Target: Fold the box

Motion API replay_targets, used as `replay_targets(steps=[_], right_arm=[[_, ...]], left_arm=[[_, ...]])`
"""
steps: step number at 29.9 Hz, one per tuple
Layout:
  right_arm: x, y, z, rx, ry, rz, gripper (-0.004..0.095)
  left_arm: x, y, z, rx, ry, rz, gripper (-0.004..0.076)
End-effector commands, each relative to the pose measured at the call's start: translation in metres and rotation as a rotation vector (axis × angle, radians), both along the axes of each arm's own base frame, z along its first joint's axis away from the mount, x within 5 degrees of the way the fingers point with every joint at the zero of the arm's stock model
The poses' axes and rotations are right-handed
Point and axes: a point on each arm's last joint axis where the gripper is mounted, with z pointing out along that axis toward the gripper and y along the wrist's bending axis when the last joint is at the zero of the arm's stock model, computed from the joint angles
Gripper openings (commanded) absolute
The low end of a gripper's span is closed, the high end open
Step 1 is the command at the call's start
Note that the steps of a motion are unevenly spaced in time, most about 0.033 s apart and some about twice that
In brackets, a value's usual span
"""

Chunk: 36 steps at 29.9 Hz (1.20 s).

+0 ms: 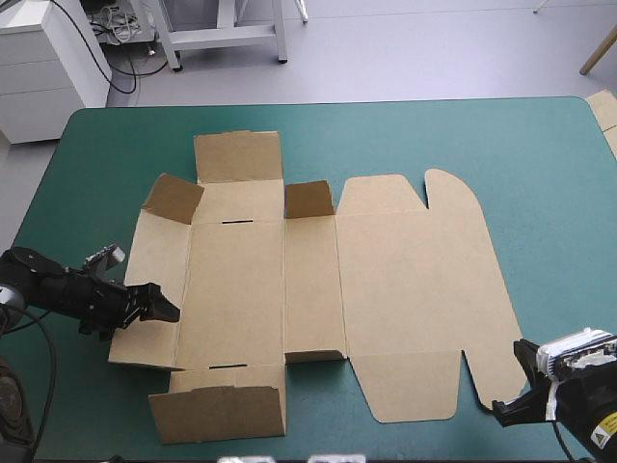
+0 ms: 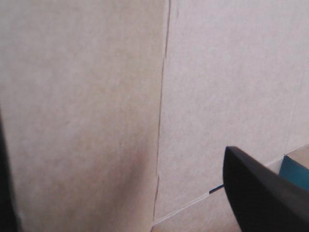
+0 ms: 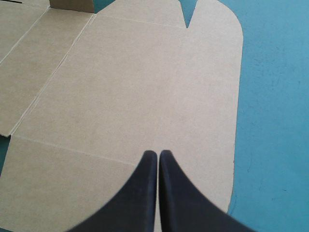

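One box [image 1: 405, 289] lies here, a cut brown sheet opened almost flat, with the teal-green cover [image 1: 540, 154] showing around all its sides. Two small flaps [image 1: 175, 198] along the box's far side stand tilted up as does the long flap at its near left, while most other panels lie down, so I judge the folding barely begun. Two thin slots [image 1: 236, 222] are cut in its left half, presumably to take tabs later. There are two grippers. The left gripper [image 1: 162, 304] sits at the box's left side panel, its black fingers [image 2: 263, 193] spread wide apart with nothing clamped (board fills the space ahead of them). I think it is placed there to raise that wall. The right gripper [image 1: 508, 405] sits just beside the box's near right edge, its fingers [image 3: 145, 193] pressed together into one point and holding nothing, likely parked out of the way
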Motion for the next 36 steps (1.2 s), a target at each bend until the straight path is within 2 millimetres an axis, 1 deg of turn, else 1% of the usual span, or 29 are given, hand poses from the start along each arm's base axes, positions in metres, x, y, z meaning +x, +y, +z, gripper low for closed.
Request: replay_targets(steps=[1,4,6,7,8,9,10,11,12,21,24,27,30,32,33,34,35,36], right_arm=[[0.003,0.001,0.012,0.021,-0.081,0.002,-0.0002],[0.003,0.001,0.012,0.025,-0.079,0.004,-0.0002],[0.002,0.002,0.012,0.030,-0.078,0.005,-0.0002],[0.002,0.002,0.012,0.032,-0.078,0.006,-0.0002],[0.002,0.002,0.012,0.032,-0.078,0.006,-0.0002],[0.002,0.002,0.012,0.032,-0.078,0.006,-0.0002],[0.002,0.002,0.012,0.032,-0.078,0.006,-0.0002],[0.002,0.002,0.012,0.032,-0.078,0.006,-0.0002],[0.002,0.002,0.013,0.033,-0.080,0.006,-0.0002],[0.003,0.002,0.013,0.032,-0.086,0.007,-0.0002],[0.003,0.002,0.013,0.034,-0.085,0.008,-0.0002],[0.003,0.002,0.013,0.036,-0.085,0.009,-0.0002],[0.003,0.002,0.013,0.036,-0.085,0.009,-0.0002],[0.003,0.002,0.013,0.036,-0.085,0.009,-0.0002],[0.003,0.002,0.013,0.036,-0.085,0.009,-0.0002],[0.002,0.002,0.013,0.036,-0.081,0.009,-0.0002],[0.002,0.002,0.012,0.037,-0.075,0.010,-0.0002],[0.002,0.002,0.012,0.036,-0.071,0.011,-0.0002]], left_arm=[[0.001,-0.007,0.013,-0.052,-0.035,0.004,0.0547],[0.002,-0.007,0.014,-0.063,-0.040,0.010,0.0541],[0.002,-0.007,0.014,-0.063,-0.040,0.010,0.0487],[0.002,-0.007,0.014,-0.063,-0.040,0.010,0.0445],[0.002,-0.007,0.014,-0.060,-0.039,0.008,0.0375],[0.001,-0.007,0.013,-0.055,-0.035,0.002,0.0282],[0.000,-0.007,0.013,-0.048,-0.030,-0.005,0.0168],[-0.001,-0.006,0.012,-0.037,-0.021,-0.017,0.0038],[-0.002,-0.005,0.011,-0.023,-0.016,-0.026,0.0001],[0.000,-0.006,0.012,-0.034,-0.025,-0.016,0.0005],[0.005,-0.004,0.021,-0.027,-0.052,-0.019,-0.0008],[0.018,-0.002,0.042,0.005,-0.114,-0.060,-0.0008],[0.034,-0.007,0.069,0.104,-0.204,-0.145,-0.0008],[0.043,-0.014,0.084,0.174,-0.253,-0.210,-0.0008],[0.050,-0.021,0.098,0.223,-0.299,-0.259,-0.0008],[0.055,-0.025,0.104,0.266,-0.319,-0.299,-0.0008],[0.060,-0.030,0.115,0.309,-0.358,-0.333,-0.0008],[0.066,-0.039,0.122,0.365,-0.388,-0.389,-0.0008]])
